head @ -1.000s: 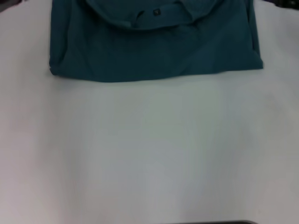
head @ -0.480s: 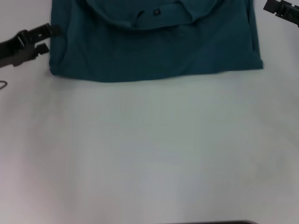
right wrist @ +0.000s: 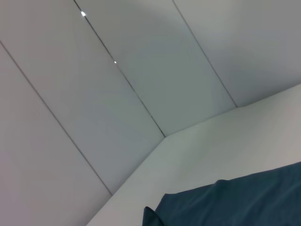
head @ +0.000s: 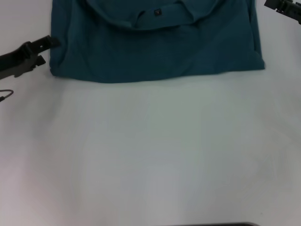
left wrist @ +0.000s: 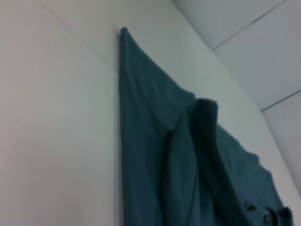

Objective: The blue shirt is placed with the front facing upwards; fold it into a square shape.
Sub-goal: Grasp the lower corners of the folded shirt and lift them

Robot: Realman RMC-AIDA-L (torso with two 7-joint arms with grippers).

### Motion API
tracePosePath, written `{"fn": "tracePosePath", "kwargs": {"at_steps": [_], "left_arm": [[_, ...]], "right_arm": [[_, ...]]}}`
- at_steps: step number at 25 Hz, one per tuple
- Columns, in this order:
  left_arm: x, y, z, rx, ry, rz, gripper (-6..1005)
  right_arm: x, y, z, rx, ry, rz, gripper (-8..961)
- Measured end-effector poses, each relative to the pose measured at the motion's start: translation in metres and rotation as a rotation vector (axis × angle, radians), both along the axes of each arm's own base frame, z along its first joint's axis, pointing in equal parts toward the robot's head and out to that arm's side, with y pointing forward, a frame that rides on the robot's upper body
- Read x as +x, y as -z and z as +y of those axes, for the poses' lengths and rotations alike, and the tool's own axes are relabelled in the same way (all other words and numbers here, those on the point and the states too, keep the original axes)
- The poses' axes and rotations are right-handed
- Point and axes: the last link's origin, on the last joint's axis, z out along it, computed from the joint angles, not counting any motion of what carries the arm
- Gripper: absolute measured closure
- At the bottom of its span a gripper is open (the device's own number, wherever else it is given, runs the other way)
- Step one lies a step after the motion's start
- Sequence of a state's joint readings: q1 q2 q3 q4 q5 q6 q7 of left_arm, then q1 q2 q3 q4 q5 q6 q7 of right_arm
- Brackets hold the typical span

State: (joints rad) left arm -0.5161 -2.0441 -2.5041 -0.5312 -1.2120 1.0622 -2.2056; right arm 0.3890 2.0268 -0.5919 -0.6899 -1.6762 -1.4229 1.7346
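- We see the blue shirt (head: 155,42) lying across the upper middle of the head view on the white table (head: 150,150), folded into a wide block whose near edge runs straight across the frame.
- Its collar area curves along the top edge of the frame, with a small black button (head: 158,12) showing there.
- The left gripper (head: 44,51) reaches in from the left edge of the head view, its dark arm sloping up toward the right, low over the table.
- Its two fingers (head: 48,42) are parted, one above the other in the frame, with a gap of white table between them and nothing held; their tips sit just beside the shirt's left edge, near its lower left corner.
- In the left wrist view the shirt (left wrist: 188,160) stretches away as a tapering teal wedge, with a raised fold along its middle.
- The right gripper (head: 281,6) shows only as a dark piece in the upper right corner of the head view, beside the shirt's right edge; we cannot tell whether its claw is released or clenched.
- In the right wrist view a corner of the shirt (right wrist: 235,202) lies at the lower right of the frame, with pale wall panels (right wrist: 117,84) above it.
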Motion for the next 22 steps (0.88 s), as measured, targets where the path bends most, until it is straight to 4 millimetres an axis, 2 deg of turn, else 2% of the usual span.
{"fn": "tracePosePath", "kwargs": {"at_steps": [3,11,22], "left_arm": [[0.001,0.009,0.0,-0.029,0.001,0.009,97],[0.003,0.017,0.0,-0.046,0.002,0.021,106],[0.021,0.032,0.008,-0.086,0.049,0.042,118]], "right_arm": [[0.003,0.001,0.0,0.0,0.014,0.002,23],[0.004,0.001,0.0,0.001,0.019,0.004,24],[0.004,0.004,-0.002,-0.004,0.019,0.005,24]]}}
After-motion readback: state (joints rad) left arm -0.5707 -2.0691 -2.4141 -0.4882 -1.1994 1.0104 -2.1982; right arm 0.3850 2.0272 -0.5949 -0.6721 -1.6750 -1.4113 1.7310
